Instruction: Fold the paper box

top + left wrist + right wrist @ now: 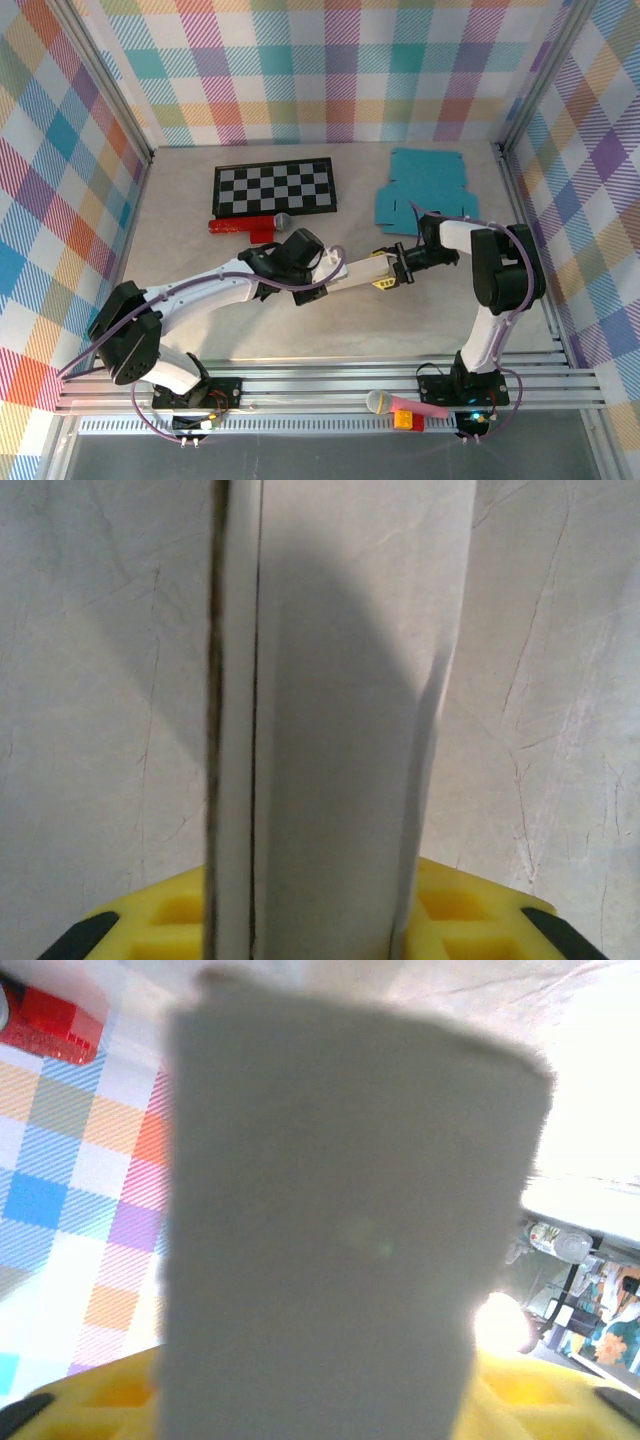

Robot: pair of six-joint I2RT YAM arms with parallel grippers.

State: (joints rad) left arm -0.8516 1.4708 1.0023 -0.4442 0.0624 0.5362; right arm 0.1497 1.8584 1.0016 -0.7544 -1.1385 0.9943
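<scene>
Leftmost, toward the far edge of the tabletop, find a black-and-white checkerboard lying flat. Just in front of it, see a red block with a grey round-headed thing at its right end; cannot tell whether touching. Next, near the tabletop's middle, note the left gripper, at the end of an arm stretching from the near left corner. Clamps the left end of the white paper box. Runs long and narrow about the middle of the tabletop, bridging the two grippers. Shows a thin edge and a broader face in the left wrist view, above bare tabletop. At the box's right end, see the right gripper. Has the box's broad face between its yellow parts in the right wrist view, yet cannot tell whether pressing or loose. Farther right, by the far edge, find a flat blue cardboard cutout, apart from the box. Beyond the near edge, on the metal rail, spot a pink microphone.
</scene>
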